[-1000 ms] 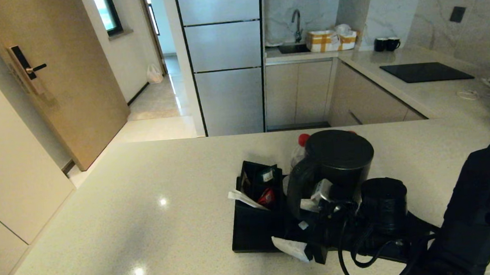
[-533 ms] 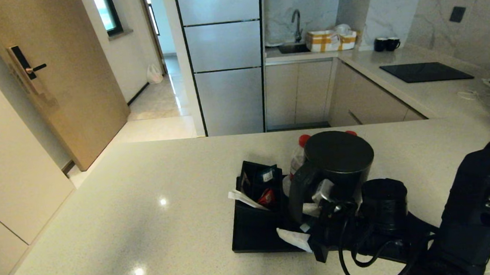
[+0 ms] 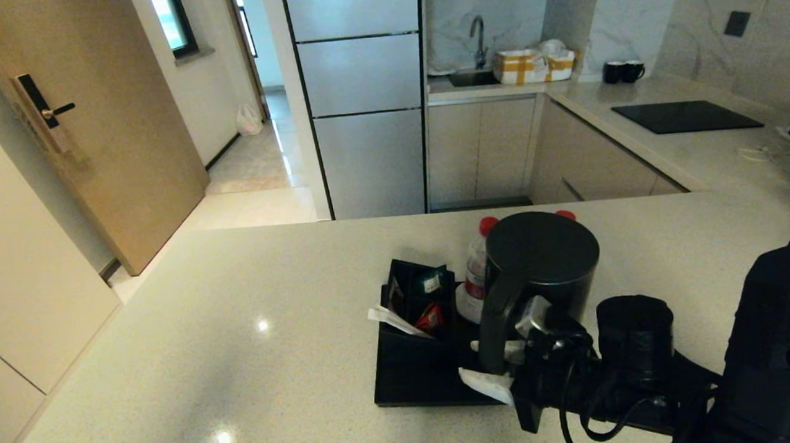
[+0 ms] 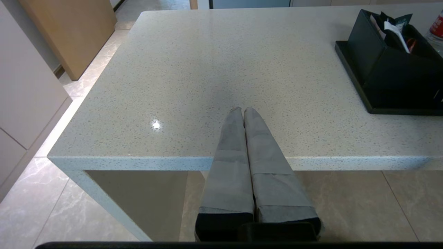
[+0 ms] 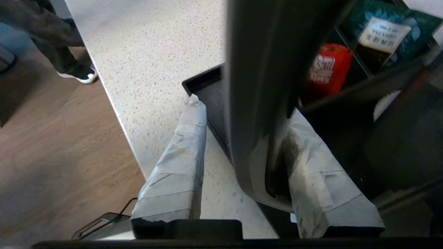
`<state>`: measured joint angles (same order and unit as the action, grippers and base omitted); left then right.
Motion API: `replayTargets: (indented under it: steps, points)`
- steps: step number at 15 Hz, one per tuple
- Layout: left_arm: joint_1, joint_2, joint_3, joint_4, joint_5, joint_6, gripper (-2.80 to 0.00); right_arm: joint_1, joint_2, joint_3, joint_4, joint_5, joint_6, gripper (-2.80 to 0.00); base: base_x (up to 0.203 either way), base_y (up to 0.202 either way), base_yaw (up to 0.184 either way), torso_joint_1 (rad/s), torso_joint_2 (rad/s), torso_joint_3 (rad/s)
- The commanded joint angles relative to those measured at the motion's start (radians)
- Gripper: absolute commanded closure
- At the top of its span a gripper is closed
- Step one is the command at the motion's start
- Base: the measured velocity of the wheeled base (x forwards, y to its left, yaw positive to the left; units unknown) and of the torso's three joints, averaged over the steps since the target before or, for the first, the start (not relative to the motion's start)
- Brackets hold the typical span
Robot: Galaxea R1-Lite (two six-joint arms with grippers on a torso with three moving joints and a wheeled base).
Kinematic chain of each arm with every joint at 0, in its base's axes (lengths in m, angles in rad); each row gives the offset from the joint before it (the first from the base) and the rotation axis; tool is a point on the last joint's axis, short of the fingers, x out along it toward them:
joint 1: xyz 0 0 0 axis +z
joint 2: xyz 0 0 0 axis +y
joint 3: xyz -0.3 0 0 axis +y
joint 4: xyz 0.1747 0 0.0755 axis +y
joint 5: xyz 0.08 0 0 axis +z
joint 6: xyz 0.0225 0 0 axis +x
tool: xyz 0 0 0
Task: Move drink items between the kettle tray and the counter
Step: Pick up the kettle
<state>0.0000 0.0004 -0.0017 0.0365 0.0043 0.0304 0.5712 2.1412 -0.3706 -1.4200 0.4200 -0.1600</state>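
Right gripper (image 5: 242,162) straddles the upright kettle handle (image 5: 258,103), one finger each side, a gap remaining on one side; grip unconfirmed. Left gripper (image 4: 243,112), closed, lies well left.

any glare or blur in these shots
Head view: two small glare spots on the counter, otherwise sharp. Left wrist view: one bright glint on the same stone, all crisp. Right wrist view: the kettle handle between the right claw fingers is smeared, and the sachet box looks soft.

My inventory: tray (image 3: 406,387) on counter (image 3: 237,344); in it, sachet box (image 3: 410,293) left, kettle (image 3: 544,266) right, bottle (image 3: 475,278) between, second bottle (image 3: 565,214) behind the kettle.
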Motion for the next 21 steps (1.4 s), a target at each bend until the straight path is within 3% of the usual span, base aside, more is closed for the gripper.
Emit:
replayTargets:
  steps: [1, 7, 10, 12, 21]
  points:
    - [0.0, 0.0, 0.0, 0.0, 0.0, 0.0, 0.0, -0.023, 0.006, 0.063, -0.055, 0.002, 0.0, 0.0, 0.0, 0.0, 0.0, 0.0, 0.0, 0.0]
    - [0.0, 0.0, 0.0, 0.0, 0.0, 0.0, 0.0, -0.055, 0.003, 0.12, -0.11, 0.009, 0.002, 0.0, 0.0, 0.0, 0.0, 0.0, 0.0, 0.0]
    - [0.0, 0.0, 0.0, 0.0, 0.0, 0.0, 0.0, -0.226, -0.059, 0.195, -0.11, 0.04, 0.005, 0.0, 0.0, 0.0, 0.0, 0.0, 0.0, 0.0]
    - [0.002, 0.0, 0.0, 0.0, 0.0, 0.0, 0.0, -0.254, -0.119, 0.211, -0.11, 0.052, 0.017, 0.0, 0.0, 0.0, 0.0, 0.0, 0.0, 0.0]
    - [0.0, 0.0, 0.0, 0.0, 0.0, 0.0, 0.0, -0.254, -0.264, 0.311, -0.11, 0.079, 0.039, 0.0, 0.0, 0.0, 0.0, 0.0, 0.0, 0.0]
